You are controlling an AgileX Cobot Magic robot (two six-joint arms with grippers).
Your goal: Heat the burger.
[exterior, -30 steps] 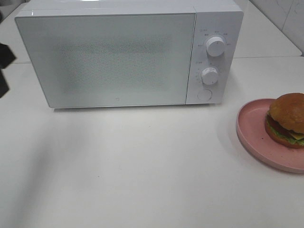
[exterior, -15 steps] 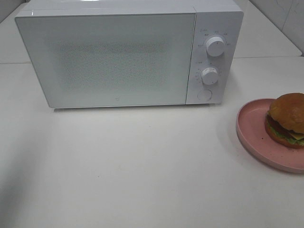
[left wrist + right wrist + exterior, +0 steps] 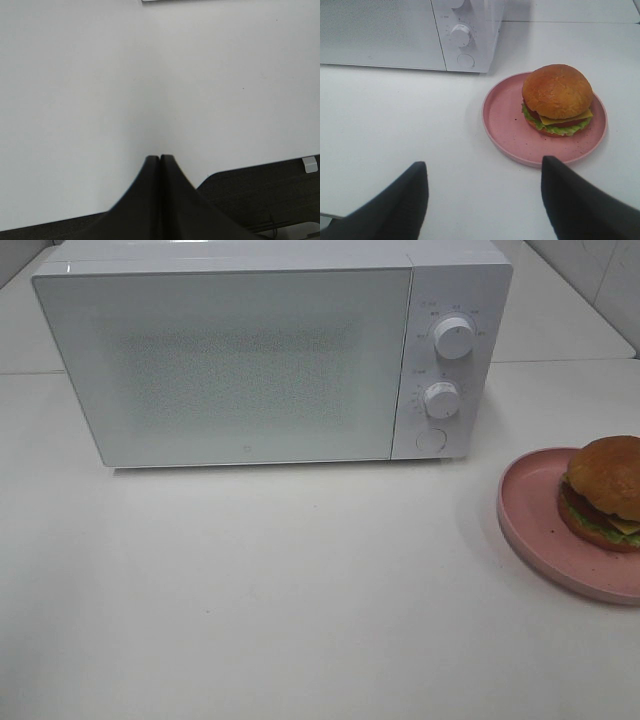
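Note:
The burger (image 3: 605, 493) (image 3: 557, 99), brown bun over lettuce, cheese and patty, sits on a round pink plate (image 3: 532, 520) (image 3: 505, 120) at the table's right edge. The white microwave (image 3: 250, 350) (image 3: 395, 30) stands at the back with its door shut. My right gripper (image 3: 482, 192) is open, its two dark fingers wide apart, high over the table a short way in front of the plate. My left gripper (image 3: 160, 159) is shut with nothing in it, over bare white table near its front edge. Neither gripper shows in the exterior high view.
Two knobs (image 3: 455, 338) and a round button (image 3: 431, 439) sit on the microwave's right panel. The white table (image 3: 300, 590) stretches in front of it. A dark floor strip (image 3: 260, 190) lies past the table's edge.
A dark arm part at the far left edge of the exterior high view one second ago has left the picture. The burger, plate and microwave have not moved.

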